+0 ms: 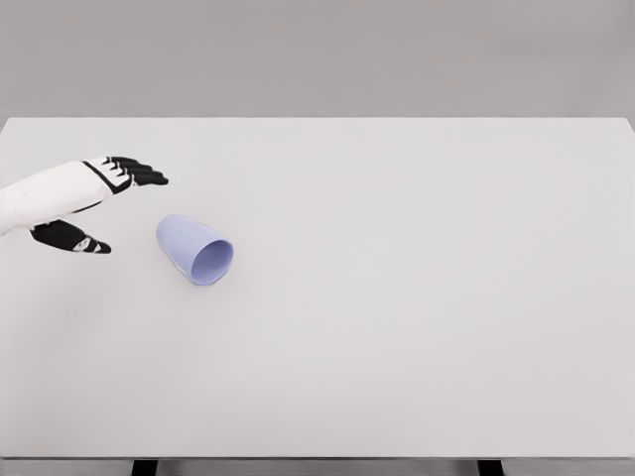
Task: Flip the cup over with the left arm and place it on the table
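Observation:
A pale lavender cup (194,250) lies on its side on the white table (417,297), left of the middle, with its open mouth facing the lower right. My left hand (109,208) reaches in from the left edge, just left of the cup and apart from it. Its black fingers (139,175) are stretched out above and its thumb (74,239) is spread below, so the hand is open and holds nothing. The cup's closed base points toward the hand.
The table's front edge runs along the bottom of the view, with two dark legs (145,467) showing beneath it. A plain grey wall (317,55) stands behind the far edge.

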### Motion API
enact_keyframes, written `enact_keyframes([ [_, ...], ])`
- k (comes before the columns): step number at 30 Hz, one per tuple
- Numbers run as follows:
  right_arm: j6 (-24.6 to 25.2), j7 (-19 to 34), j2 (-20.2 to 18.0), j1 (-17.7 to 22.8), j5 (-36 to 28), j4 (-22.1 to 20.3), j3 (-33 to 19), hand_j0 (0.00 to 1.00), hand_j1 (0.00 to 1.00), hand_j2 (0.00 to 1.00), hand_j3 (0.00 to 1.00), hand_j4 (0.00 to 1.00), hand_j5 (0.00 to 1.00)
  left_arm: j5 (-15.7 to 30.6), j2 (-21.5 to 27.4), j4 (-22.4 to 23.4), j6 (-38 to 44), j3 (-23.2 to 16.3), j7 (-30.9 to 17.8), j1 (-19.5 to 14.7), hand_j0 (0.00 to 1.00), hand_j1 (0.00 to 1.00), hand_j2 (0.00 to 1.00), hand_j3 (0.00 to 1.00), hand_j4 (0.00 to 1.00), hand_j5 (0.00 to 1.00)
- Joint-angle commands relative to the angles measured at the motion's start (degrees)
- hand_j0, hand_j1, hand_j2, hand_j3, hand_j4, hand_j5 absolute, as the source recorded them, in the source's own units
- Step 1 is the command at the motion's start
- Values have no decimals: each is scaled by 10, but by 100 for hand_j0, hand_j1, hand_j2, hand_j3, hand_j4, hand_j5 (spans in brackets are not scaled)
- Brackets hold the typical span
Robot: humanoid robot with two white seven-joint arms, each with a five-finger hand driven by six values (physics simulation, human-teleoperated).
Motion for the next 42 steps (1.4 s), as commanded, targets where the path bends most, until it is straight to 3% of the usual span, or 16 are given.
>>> enact_keyframes([
  [1, 0, 0, 0, 0, 0, 0, 0, 100, 100, 100, 100, 100, 100, 3, 1, -1, 1, -1, -4, 0, 100, 100, 100, 100, 100, 100],
  [5, 0, -2, 0, 0, 0, 1, 0, 100, 100, 100, 100, 100, 100, -14, 4, 2, 1, -4, -4, 1, 100, 100, 100, 100, 100, 100],
  [8, 0, -2, 0, 0, 0, 1, 1, 100, 100, 100, 100, 100, 100, -55, 0, 0, 1, -9, -5, 0, 100, 100, 100, 100, 100, 100],
  [11, 0, -2, 0, 0, 0, 1, 1, 100, 100, 100, 100, 100, 100, -55, 0, -9, 1, -10, -27, -4, 100, 100, 100, 100, 100, 100],
  [12, 0, -2, 0, 0, 0, 1, 1, 100, 100, 100, 100, 100, 100, -52, 4, -7, 1, -15, -28, -11, 100, 100, 100, 100, 100, 100],
  [13, 0, -2, 0, 0, 0, 1, 1, 100, 100, 100, 100, 100, 100, -46, 8, -7, 1, -61, -27, -53, 100, 100, 100, 100, 100, 100],
  [15, 0, -2, 0, 0, 0, 1, 1, 100, 100, 100, 100, 100, 100, 19, 66, -22, 1, -113, 9, -64, 100, 100, 100, 100, 100, 100],
  [17, 0, -2, 0, 0, 0, 1, 1, 100, 100, 100, 100, 100, 100, 18, 136, -68, 1, -121, 40, -65, 100, 100, 100, 100, 100, 100],
  [19, 0, -2, 0, 0, 0, 1, 1, 100, 100, 100, 100, 100, 100, 19, 143, -105, 1, -139, 42, -76, 100, 100, 100, 100, 100, 100],
  [21, 0, -2, 0, 0, 0, 1, 1, 100, 100, 100, 100, 100, 100, 21, 141, -118, 1, -149, 52, -92, 100, 100, 100, 100, 100, 100],
  [22, 0, -2, 0, 0, 0, 1, 1, 100, 100, 100, 100, 100, 100, 21, 141, -121, 1, -175, 83, -96, 100, 100, 100, 100, 100, 100],
  [25, 0, -2, 0, 0, 0, 1, 1, 100, 100, 100, 100, 100, 100, 44, 123, -119, 1, -212, 83, -99, 100, 100, 100, 100, 100, 100],
  [27, 0, -2, 0, 0, 0, 1, 1, 100, 100, 100, 100, 100, 100, 57, 96, -118, 1, -222, 71, -103, 100, 100, 100, 100, 100, 100],
  [30, 0, -2, 0, 0, 0, 1, 1, 100, 100, 100, 100, 100, 100, 96, 62, -116, 90, -232, 8, -111, 100, 100, 100, 100, 100, 100],
  [36, 0, -2, 0, 0, 0, 1, 1, 100, 100, 100, 100, 100, 100, 86, 55, -104, 96, -241, 6, -113, 100, 100, 100, 100, 100, 100],
  [42, 0, -2, 0, 0, 0, 1, 1, 100, 100, 100, 100, 100, 100, 38, 37, -97, 129, -241, 9, -113, 100, 100, 100, 100, 100, 100],
])
